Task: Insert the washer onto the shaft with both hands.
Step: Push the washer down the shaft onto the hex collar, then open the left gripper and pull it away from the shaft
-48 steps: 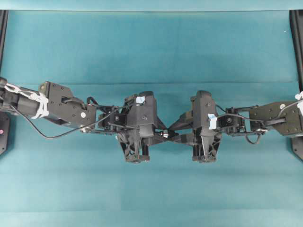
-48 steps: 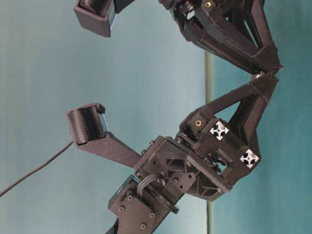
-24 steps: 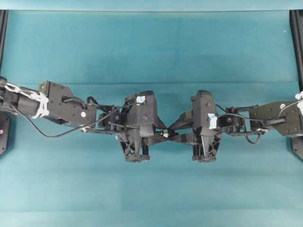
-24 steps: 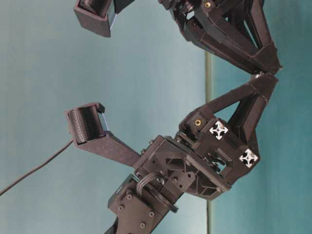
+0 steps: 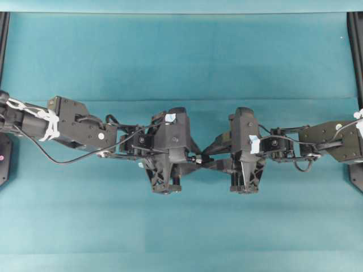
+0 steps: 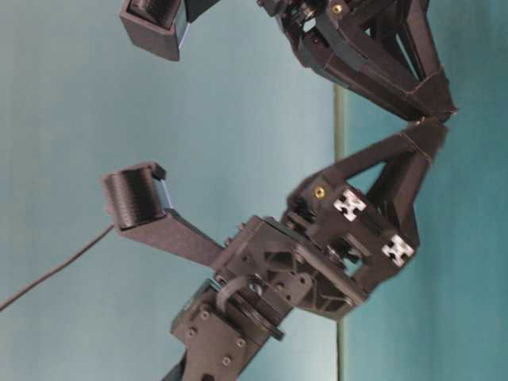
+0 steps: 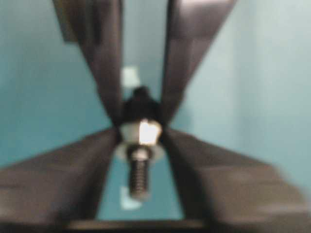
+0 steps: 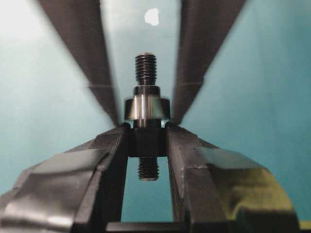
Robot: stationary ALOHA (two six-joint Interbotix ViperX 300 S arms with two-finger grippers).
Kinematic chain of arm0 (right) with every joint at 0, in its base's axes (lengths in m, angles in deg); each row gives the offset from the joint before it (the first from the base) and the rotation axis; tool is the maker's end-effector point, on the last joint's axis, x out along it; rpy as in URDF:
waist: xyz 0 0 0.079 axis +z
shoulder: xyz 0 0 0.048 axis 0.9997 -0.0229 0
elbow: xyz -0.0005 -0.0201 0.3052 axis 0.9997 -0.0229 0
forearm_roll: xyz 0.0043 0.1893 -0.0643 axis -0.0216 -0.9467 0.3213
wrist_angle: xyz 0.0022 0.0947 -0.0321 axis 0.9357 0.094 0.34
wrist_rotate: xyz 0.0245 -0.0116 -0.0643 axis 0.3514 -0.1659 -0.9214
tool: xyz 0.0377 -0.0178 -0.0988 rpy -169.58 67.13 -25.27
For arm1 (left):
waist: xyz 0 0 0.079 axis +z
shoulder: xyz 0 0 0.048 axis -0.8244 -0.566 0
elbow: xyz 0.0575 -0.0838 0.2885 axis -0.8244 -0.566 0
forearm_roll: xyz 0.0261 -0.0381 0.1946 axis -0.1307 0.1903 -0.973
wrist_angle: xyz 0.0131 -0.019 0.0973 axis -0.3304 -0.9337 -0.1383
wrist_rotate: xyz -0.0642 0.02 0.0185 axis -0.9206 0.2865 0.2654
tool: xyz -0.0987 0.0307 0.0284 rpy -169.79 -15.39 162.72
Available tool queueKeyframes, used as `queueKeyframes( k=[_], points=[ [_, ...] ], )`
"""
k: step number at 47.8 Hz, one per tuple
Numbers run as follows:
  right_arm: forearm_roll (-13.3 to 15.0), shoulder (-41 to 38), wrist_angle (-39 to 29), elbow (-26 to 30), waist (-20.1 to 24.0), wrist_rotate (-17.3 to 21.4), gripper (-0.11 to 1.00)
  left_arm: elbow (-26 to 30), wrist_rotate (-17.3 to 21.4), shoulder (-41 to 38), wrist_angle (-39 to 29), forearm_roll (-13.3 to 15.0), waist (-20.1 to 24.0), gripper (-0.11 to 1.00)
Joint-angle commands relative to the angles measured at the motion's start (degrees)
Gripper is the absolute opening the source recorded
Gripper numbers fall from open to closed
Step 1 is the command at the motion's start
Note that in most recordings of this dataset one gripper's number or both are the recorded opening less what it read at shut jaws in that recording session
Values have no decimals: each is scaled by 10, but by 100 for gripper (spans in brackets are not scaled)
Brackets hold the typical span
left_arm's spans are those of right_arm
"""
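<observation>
washer [image 8: 146,108] seated on shaft [image 8: 146,68]; left gripper [image 7: 141,133] parted.

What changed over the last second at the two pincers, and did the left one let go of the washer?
The left pincer has opened: its fingers now stand clear on either side of the washer, which sits on the shaft. In the table-level view its tips still meet the right pincer's. The right pincer stays shut on the shaft, and both arms hold about the same place over the table.
</observation>
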Motion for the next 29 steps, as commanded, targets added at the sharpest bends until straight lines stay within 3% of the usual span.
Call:
queueKeyframes(
  k=[1,29],
  points=[
    [-3,11,7,7,-1,-2,-1,11,2,10,4,-1,0,75],
    [-3,15,6,-6,-1,-2,-1,-13,3,58,-31,-1,13,77]
  ],
)
